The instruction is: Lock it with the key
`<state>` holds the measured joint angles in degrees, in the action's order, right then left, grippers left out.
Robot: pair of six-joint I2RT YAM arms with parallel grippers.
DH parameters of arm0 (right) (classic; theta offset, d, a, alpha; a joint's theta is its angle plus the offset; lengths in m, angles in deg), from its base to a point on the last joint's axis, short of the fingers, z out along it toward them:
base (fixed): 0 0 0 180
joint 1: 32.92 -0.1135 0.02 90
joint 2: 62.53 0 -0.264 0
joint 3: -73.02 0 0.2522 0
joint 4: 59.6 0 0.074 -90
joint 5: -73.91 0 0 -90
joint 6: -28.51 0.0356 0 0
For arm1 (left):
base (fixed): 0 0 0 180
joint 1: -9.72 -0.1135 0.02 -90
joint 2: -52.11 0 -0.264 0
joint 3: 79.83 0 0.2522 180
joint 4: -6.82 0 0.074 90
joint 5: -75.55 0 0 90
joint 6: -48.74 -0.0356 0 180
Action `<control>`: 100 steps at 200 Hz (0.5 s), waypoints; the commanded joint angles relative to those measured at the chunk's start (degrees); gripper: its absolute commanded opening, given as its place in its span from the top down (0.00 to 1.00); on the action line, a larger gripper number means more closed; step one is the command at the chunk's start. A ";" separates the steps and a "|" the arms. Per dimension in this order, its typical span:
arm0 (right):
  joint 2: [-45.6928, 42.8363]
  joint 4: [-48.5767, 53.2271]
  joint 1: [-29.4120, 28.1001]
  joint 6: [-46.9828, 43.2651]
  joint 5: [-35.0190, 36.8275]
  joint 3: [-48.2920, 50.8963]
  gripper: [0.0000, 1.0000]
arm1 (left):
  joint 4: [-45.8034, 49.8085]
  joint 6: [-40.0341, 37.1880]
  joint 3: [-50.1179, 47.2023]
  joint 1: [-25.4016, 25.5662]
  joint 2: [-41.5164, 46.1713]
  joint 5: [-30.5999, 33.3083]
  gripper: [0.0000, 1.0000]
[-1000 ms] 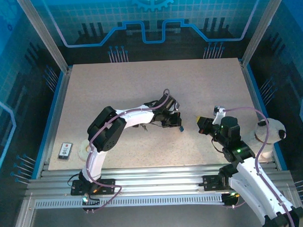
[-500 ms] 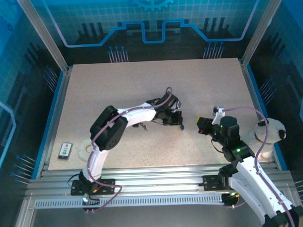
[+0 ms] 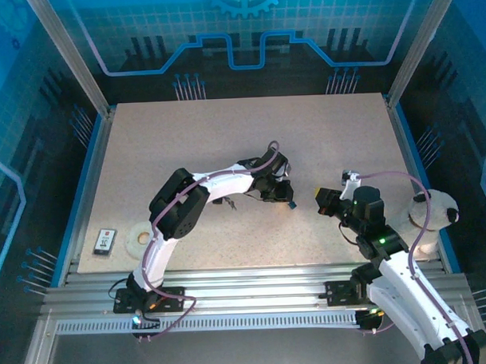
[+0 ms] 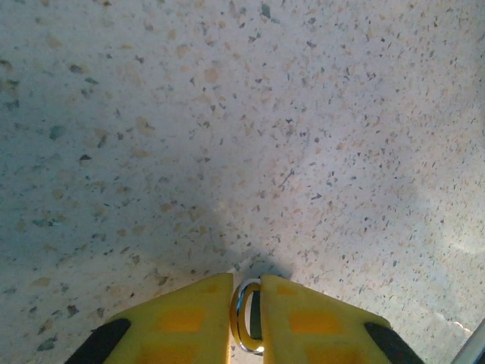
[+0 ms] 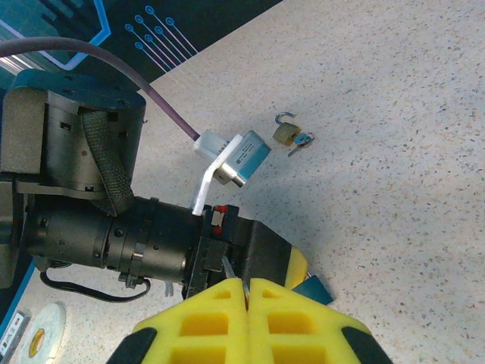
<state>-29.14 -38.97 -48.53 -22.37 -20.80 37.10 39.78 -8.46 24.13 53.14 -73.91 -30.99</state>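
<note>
Your left pincer (image 4: 246,283) is closed down narrow on a silver metal ring (image 4: 240,318). The ring stands on edge between the yellow pads (image 4: 189,318), just above the speckled beige surface (image 4: 227,114). In the right wrist view a blue piece (image 5: 314,287) sits at that pincer's tip, and you cannot tell what it is.

Your right pincer (image 5: 246,284) has its yellow fingers pressed together with only a seam between them. You cannot tell whether anything is pinched there. It points at the left pincer from close by, and from overhead the two tips are near each other but apart.

The small brass padlock (image 5: 285,133) lies flat on the surface past the left arm (image 5: 83,227), apart from both pincers. Its shackle looks swung open. A blue-headed key (image 5: 303,140) lies right against the padlock's side, and you cannot tell whether it is in the keyhole.
</note>
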 commanded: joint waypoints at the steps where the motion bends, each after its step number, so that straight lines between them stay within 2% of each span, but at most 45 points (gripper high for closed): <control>1: -0.08 -0.02 1.03 -0.42 -0.04 0.36 1.00 | 2.24 -1.46 2.55 0.25 -1.47 0.98 0.82; 69: -0.16 0.20 1.11 -0.53 0.14 0.27 1.00 | 3.79 -2.19 4.37 -0.38 -1.70 1.56 0.78; 100: 0.26 0.16 1.09 -0.59 0.57 0.40 1.00 | 3.78 -2.36 3.22 -1.73 2.18 3.13 0.74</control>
<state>-29.12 -38.97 -48.47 -22.40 -20.80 37.10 41.51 -9.21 26.59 52.72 -74.52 -29.98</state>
